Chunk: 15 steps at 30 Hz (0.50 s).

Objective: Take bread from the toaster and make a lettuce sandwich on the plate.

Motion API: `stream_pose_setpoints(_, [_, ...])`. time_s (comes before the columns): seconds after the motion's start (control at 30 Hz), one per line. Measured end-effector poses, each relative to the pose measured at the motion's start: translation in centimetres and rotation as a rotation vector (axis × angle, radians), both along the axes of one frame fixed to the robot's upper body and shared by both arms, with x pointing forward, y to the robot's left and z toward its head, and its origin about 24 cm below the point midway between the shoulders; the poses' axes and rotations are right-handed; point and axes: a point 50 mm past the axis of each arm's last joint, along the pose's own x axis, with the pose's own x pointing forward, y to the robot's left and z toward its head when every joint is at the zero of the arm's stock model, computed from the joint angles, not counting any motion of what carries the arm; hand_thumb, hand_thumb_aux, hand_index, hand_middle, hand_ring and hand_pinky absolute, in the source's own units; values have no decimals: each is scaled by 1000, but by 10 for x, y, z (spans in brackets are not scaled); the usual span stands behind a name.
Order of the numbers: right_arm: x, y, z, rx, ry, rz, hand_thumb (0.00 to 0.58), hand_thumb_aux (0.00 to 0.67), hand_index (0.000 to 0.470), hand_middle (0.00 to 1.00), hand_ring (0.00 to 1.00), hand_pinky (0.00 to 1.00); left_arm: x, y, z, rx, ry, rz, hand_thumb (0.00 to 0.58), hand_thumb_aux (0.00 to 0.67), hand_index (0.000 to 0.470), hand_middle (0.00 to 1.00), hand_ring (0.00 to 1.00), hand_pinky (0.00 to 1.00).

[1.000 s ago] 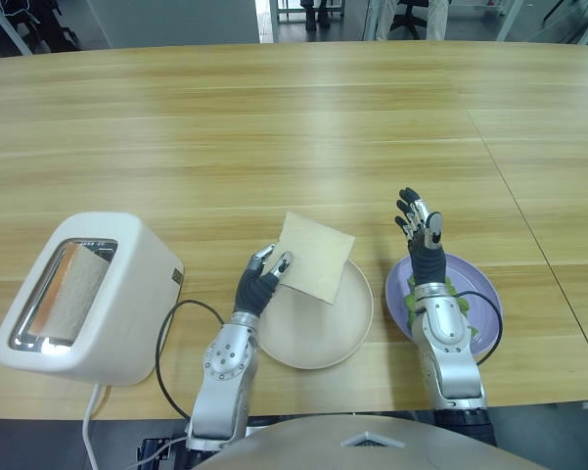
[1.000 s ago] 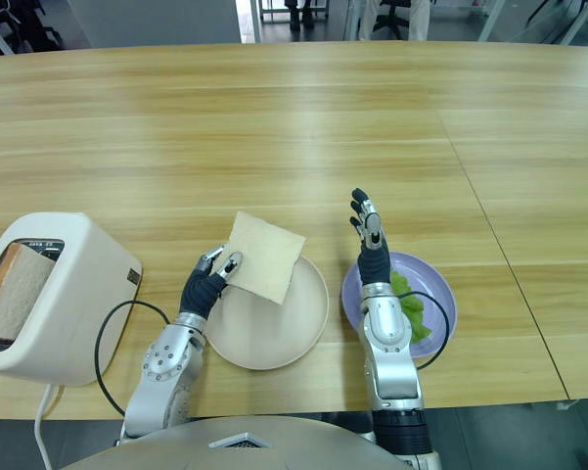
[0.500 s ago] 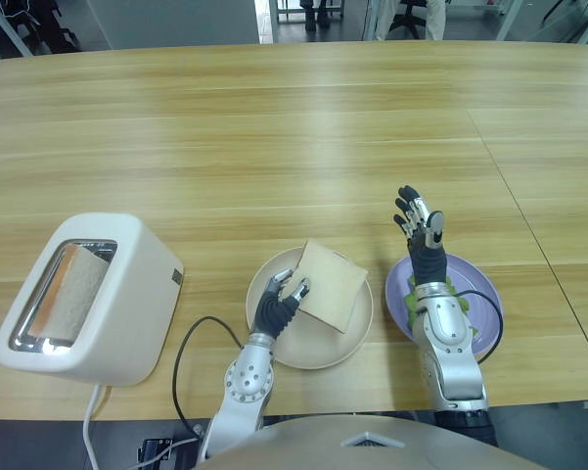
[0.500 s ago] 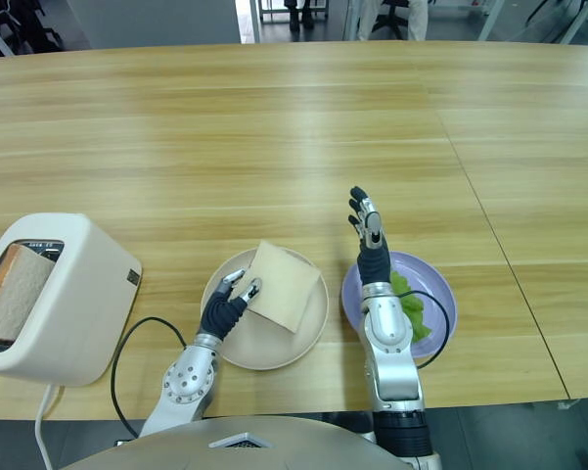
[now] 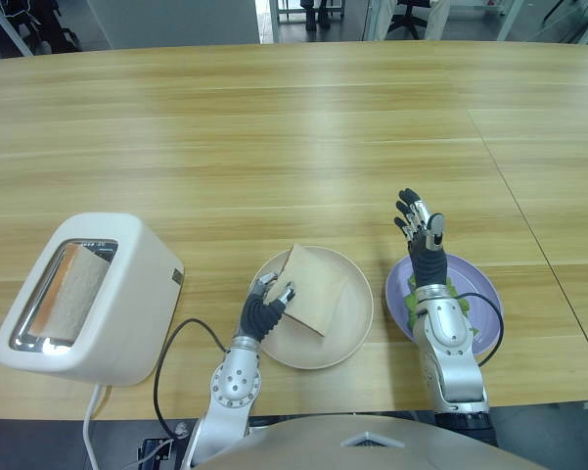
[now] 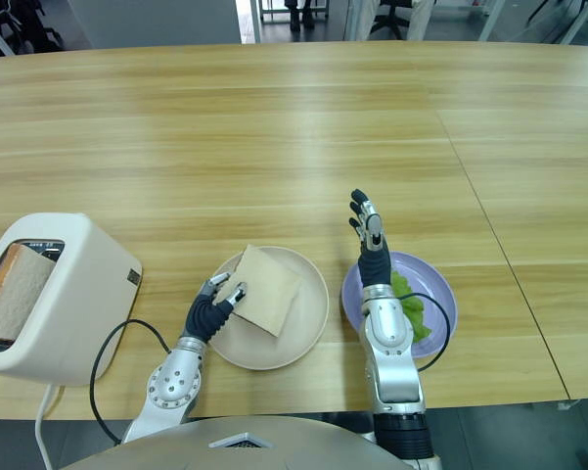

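Tan bread slice (image 5: 315, 289), change: a second ago I held it lifted over the 11 o'clock rim of the beige plate (image 5: 344, 333). Half a second ago it was nearer the plate's 3 o'clock side. Now it is lower, over the plate's middle and 10 o'clock part.
Left hand (image 5: 264, 311), change: it has drawn back toward 9 o'clock since half a second ago. My fingers are pinched on the slice's left edge, over the plate's 9 o'clock part.
Right hand (image 5: 426, 240), change: none. It points level forward with fingers straight, holding nothing, at the 12 o'clock edge of the purple plate (image 5: 484, 294).
Lettuce (image 6: 416, 318): green leaves in the purple plate, partly behind my right wrist.
Toaster (image 5: 88, 299): cream, at 9 o'clock from the beige plate and apart from it, where it was before. A second slice (image 5: 73, 291) stands in its slot.
Cable (image 5: 174, 331): black, looping on the table between the toaster and my left arm. The loop has shifted along with the arm.
Surface: light wooden table (image 5: 274, 147) with long grain and joint lines toward 2 o'clock.
Room: grey floor and chair bases (image 5: 416, 15) beyond the far edge at 12 o'clock.
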Motion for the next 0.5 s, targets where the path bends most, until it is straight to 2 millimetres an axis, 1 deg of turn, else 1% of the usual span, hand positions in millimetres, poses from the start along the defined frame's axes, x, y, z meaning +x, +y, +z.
stream_pose_setpoints(0.03, [0,0,0,0,0,0,0,0,0,0,0,0,0,1,1,19,-5,-2,0,0,0,859,859,859])
stream_pose_setpoints(0.07, [0,0,0,1,0,0,0,0,0,0,0,0,1,2,1,38,-3,-7,0,0,0,525,525,525])
stream_pose_setpoints(0.1, [0,0,0,2,0,0,0,0,0,0,0,0,1,3,0,52,3,-13,0,0,0,525,525,525])
stream_pose_setpoints(0.13, [0,0,0,2,0,0,0,0,0,0,0,0,0,4,-1,67,15,-21,0,0,0,165,165,165])
stream_pose_setpoints(0.17, [0,0,0,2,0,0,0,0,0,0,0,0,0,5,-2,76,25,-27,0,0,0,51,51,51])
stream_pose_setpoints(0.2, [0,0,0,3,0,0,0,0,0,0,0,0,-1,5,-3,84,37,-36,0,0,0,0,0,0])
stream_pose_setpoints(0.43, [1,0,1,4,-5,2,0,0,0,0,0,0,-3,7,-8,126,90,-62,0,0,0,0,0,0])
stream_pose_setpoints(0.5, [1,0,1,3,-5,3,0,0,0,0,0,0,-1,11,-8,152,94,-53,0,0,0,0,0,0])
